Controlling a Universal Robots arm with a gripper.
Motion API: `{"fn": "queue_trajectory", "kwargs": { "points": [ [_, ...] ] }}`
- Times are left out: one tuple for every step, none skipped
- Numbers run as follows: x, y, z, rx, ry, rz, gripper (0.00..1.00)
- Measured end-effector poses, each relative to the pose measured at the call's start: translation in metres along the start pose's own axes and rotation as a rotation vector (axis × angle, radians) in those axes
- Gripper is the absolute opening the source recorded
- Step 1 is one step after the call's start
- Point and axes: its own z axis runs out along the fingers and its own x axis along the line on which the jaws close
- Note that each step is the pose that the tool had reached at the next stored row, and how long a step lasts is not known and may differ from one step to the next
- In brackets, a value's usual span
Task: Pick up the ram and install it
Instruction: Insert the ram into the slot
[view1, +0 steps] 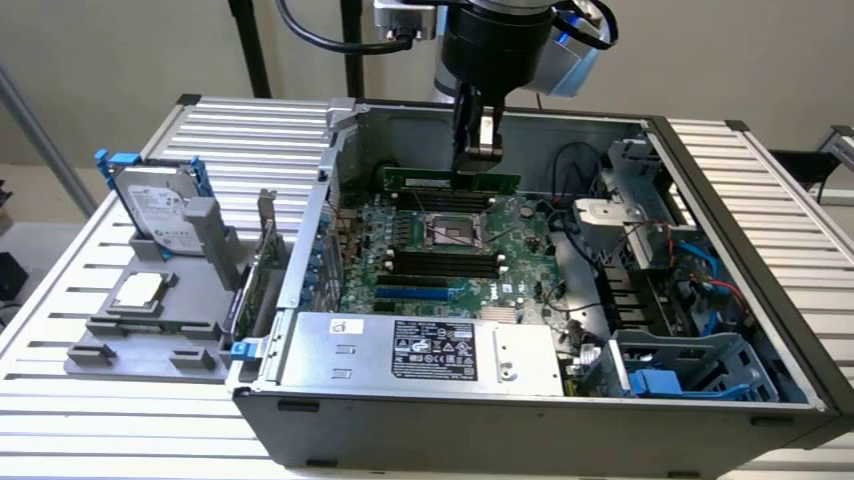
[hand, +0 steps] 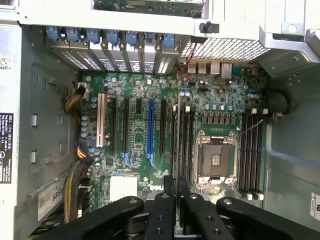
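Exterior view: end effector (view1: 478, 158) pinches the ram (view1: 416, 180), held above the motherboard (view1: 441, 255).

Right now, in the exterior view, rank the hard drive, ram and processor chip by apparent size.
1. hard drive: clearly largest.
2-3. ram and processor chip: not ranked. The ram is longer but much thinner, and sits farther from the camera.

ram (view1: 420, 180) partly behind hand (view1: 478, 160), label (view1: 434, 352) unreadable
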Motion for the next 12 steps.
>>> {"fn": "queue_trajectory", "kwargs": {
  "points": [
    [0.0, 0.0, 0.0, 0.0, 0.0, 0.0, 0.14],
    [0.0, 0.0, 0.0, 0.0, 0.0, 0.0, 0.14],
    [0.0, 0.0, 0.0, 0.0, 0.0, 0.0, 0.14],
    [0.0, 0.0, 0.0, 0.0, 0.0, 0.0, 0.14],
    [0.0, 0.0, 0.0, 0.0, 0.0, 0.0, 0.14],
    [0.0, 0.0, 0.0, 0.0, 0.0, 0.0, 0.14],
    [0.0, 0.0, 0.0, 0.0, 0.0, 0.0, 0.14],
    [0.0, 0.0, 0.0, 0.0, 0.0, 0.0, 0.14],
    [0.0, 0.0, 0.0, 0.0, 0.0001, 0.0, 0.14],
    [0.0, 0.0, 0.0, 0.0, 0.0, 0.0, 0.14],
    [0.0, 0.0, 0.0004, 0.0, 0.0, 0.0, 0.14],
    [0.0002, -0.0001, 0.0019, 0.0, -0.0001, 0.0, 0.14]
  ]
}}
